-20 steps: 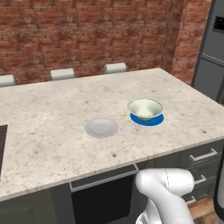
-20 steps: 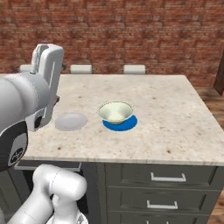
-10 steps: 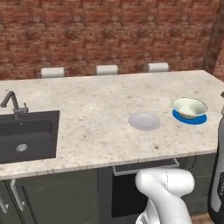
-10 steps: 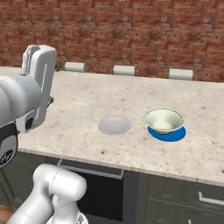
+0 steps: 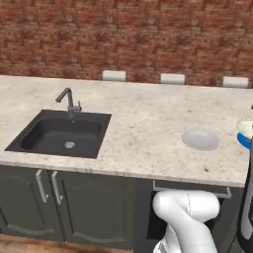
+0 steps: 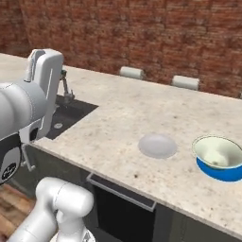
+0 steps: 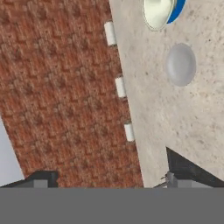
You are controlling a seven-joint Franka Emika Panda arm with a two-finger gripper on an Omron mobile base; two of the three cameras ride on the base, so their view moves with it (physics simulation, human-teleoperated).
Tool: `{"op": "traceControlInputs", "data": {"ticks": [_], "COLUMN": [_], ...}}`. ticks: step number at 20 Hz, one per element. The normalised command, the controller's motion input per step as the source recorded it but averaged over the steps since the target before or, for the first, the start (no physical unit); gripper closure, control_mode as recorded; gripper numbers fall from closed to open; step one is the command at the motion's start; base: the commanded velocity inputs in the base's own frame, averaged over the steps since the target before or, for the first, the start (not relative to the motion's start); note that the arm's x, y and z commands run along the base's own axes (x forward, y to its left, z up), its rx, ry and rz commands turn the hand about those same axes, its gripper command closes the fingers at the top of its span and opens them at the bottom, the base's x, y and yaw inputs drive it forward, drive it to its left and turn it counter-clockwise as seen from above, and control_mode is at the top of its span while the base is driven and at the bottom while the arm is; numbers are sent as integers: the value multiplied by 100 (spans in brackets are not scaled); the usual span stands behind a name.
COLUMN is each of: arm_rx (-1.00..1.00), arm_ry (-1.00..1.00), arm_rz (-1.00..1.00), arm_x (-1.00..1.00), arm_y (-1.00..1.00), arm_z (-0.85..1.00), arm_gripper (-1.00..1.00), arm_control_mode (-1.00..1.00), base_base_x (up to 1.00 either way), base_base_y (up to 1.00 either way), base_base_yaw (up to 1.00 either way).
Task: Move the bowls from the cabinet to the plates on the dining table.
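A cream-white bowl (image 6: 218,152) sits on the bright blue plate (image 6: 222,172) near the right end of the dining table (image 6: 118,111). Just to its left lies the pale grey plate (image 6: 157,145), bare. In the left base view the grey plate (image 5: 200,139) is at mid right and the bowl (image 5: 245,127) is cut by the right edge. The hand view is rolled: bowl (image 7: 158,12) at the top, grey plate (image 7: 180,64) below it. My gripper (image 7: 107,183) is held high above the table, open, with nothing between its fingers. The cabinet is out of view.
A dark sink (image 5: 62,132) with a grey faucet (image 5: 69,101) is set into the table's left half. A red brick wall (image 5: 128,34) runs behind, with white stool backs (image 5: 114,75) along the far edge. Dark cupboard doors (image 5: 44,197) front the table.
The whole picture has shifted: the base has turned left roughly in place. The sink has come into view and both plates now lie far right. Bowl and plates have not moved on the table.
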Motion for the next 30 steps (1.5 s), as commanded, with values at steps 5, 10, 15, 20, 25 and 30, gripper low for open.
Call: {"op": "traceControlInputs", "data": {"ticks": [5, 10, 15, 20, 25, 30], "arm_rx": [0, 0, 0, 0, 0, 0], "arm_ry": [0, 0, 0, 0, 0, 0], "arm_rz": [0, 0, 0, 0, 0, 0], "arm_x": [0, 0, 0, 0, 0, 0], "arm_y": [0, 0, 0, 0, 0, 0], "arm_z": [0, 0, 0, 0, 0, 0], "arm_gripper": [-100, -100, -100, -100, -100, -100], "arm_control_mode": [100, 100, 100, 100, 100, 100], "base_base_x": [0, 0, 0, 0, 0, 0], "base_base_y": [0, 0, 0, 0, 0, 0], "base_base_yaw": [50, 50, 50, 50, 50, 50]}}
